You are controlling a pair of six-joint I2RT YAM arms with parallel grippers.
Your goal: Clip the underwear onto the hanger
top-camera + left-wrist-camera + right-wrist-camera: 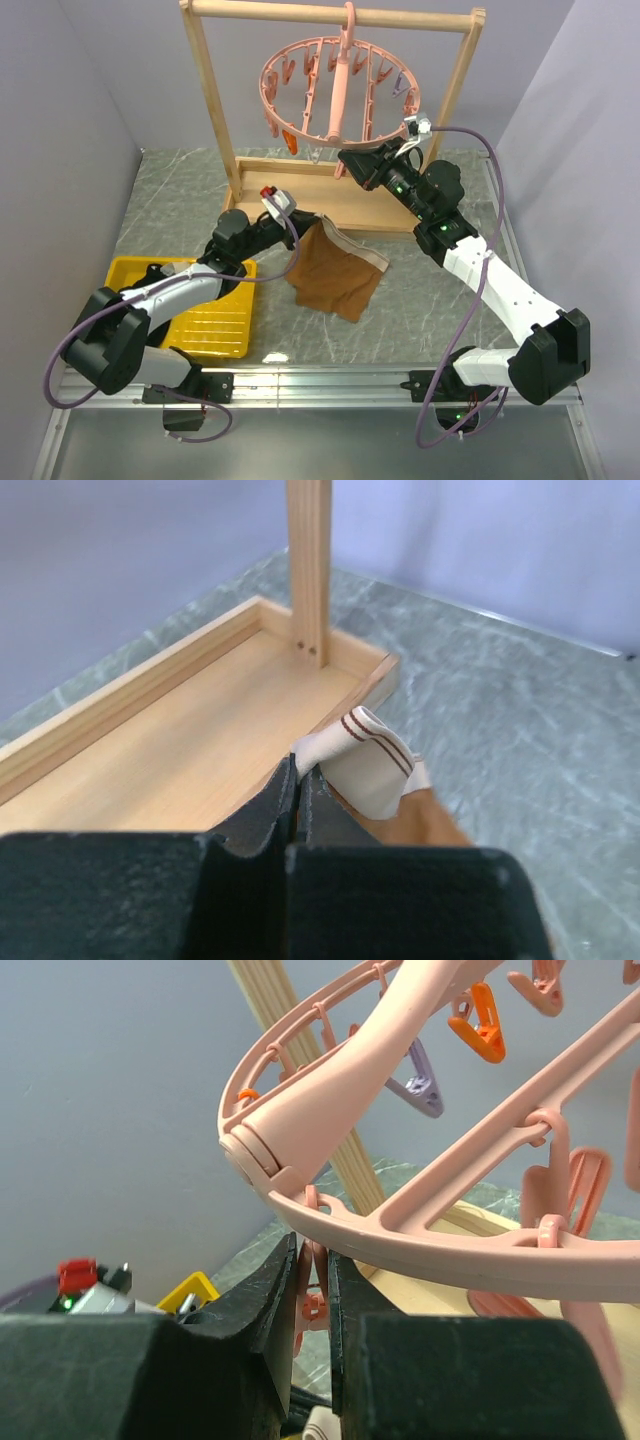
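- Pinches one corner of the underwear (335, 275) in the left gripper (301, 224), fingers (265, 815) pressed tight together on the pale striped waistband (372, 765).
- Holds that corner up just beside the base of the wooden rack (212, 100); leaves the brown fabric draped down from the fingertips, its lower edge possibly resting on the table (180, 200).
- Reaches the right gripper (350, 160) up to the lower rim of the pink hanger (338, 100), well above the underwear.
- Squeezes a pink clip (312, 1305) between narrowly parted right fingers (265, 1305), directly under the ring.
- Shows underwear and clip well apart, not yet joined.
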